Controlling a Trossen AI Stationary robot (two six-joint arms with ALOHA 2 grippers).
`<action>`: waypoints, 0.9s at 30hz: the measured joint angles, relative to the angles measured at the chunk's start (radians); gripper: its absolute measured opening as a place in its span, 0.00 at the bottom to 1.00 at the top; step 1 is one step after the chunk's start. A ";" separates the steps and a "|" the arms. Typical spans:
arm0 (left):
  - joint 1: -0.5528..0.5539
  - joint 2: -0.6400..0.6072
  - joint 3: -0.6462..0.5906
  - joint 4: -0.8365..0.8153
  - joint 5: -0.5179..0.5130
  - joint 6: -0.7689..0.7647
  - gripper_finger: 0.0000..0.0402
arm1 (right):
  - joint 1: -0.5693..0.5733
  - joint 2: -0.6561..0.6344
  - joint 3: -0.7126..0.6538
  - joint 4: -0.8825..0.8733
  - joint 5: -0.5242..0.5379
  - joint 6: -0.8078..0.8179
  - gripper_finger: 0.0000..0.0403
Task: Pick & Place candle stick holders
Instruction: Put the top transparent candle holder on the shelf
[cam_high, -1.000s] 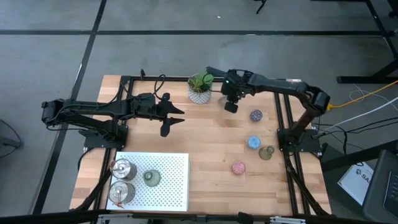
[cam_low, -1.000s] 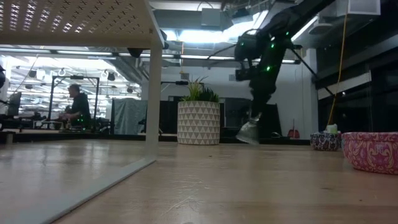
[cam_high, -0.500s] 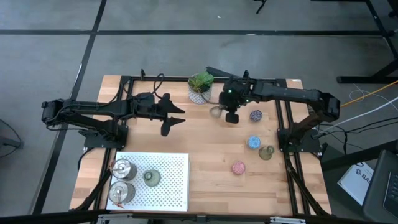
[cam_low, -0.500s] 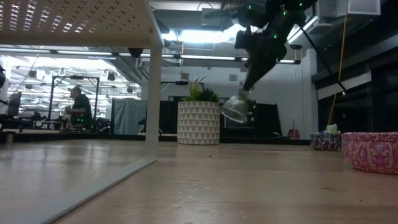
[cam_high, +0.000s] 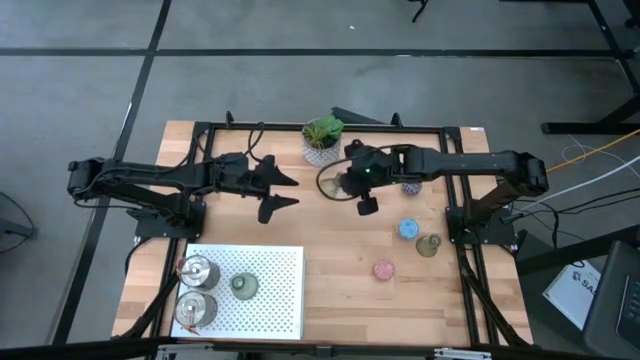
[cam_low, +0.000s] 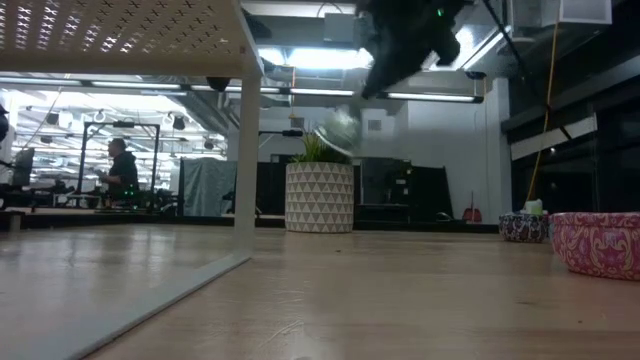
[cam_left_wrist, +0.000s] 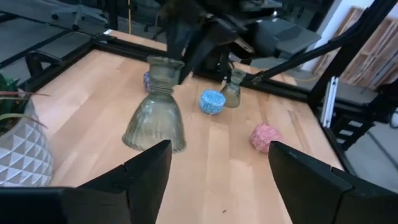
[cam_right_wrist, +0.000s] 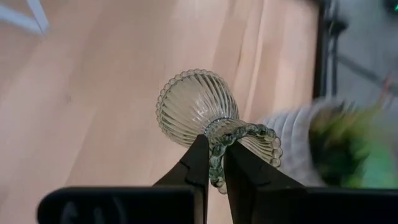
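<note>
The right gripper (cam_right_wrist: 214, 163) pinches an olive-grey holder (cam_high: 331, 181) by its rim above the table's middle, flared foot toward the left gripper (cam_high: 283, 188), whose fingers gape empty. Seven more holders rest below.

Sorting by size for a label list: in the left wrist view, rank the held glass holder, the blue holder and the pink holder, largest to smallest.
1. Glass holder, though it hangs nearest the camera.
2 and 3. Pink holder and blue holder look alike; not ranked.
</note>
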 joint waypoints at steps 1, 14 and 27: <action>-0.004 0.004 0.000 0.008 0.000 -0.009 0.67 | 0.011 0.000 0.012 0.015 0.000 -0.008 0.08; -0.028 0.147 0.182 -0.068 0.015 0.014 0.71 | 0.078 0.009 0.076 0.068 0.000 -0.125 0.08; -0.013 0.330 0.390 -0.226 0.132 0.134 0.71 | 0.156 0.012 0.076 0.082 -0.004 -0.159 0.08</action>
